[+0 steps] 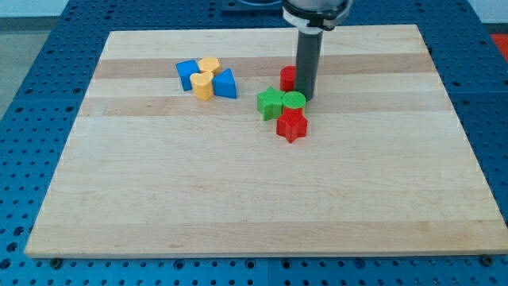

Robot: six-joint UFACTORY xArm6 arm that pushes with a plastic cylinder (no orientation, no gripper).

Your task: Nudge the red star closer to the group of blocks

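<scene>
The red star (291, 125) lies right of the board's middle, touching the green round block (294, 100) above it and the green block (269, 103) at its upper left. A red block (287, 78) stands just above these, partly hidden by my rod. My tip (306, 95) rests on the board right beside the green round block, to the right of both it and the red block, a little above the red star. A second cluster sits at the view's upper left: a blue block (187, 73), a yellow block (209, 64), a yellow block (203, 84) and a blue wedge-like block (225, 83).
The wooden board (254, 199) lies on a blue perforated table (24, 95). The arm's dark head (316, 12) hangs over the board's top edge.
</scene>
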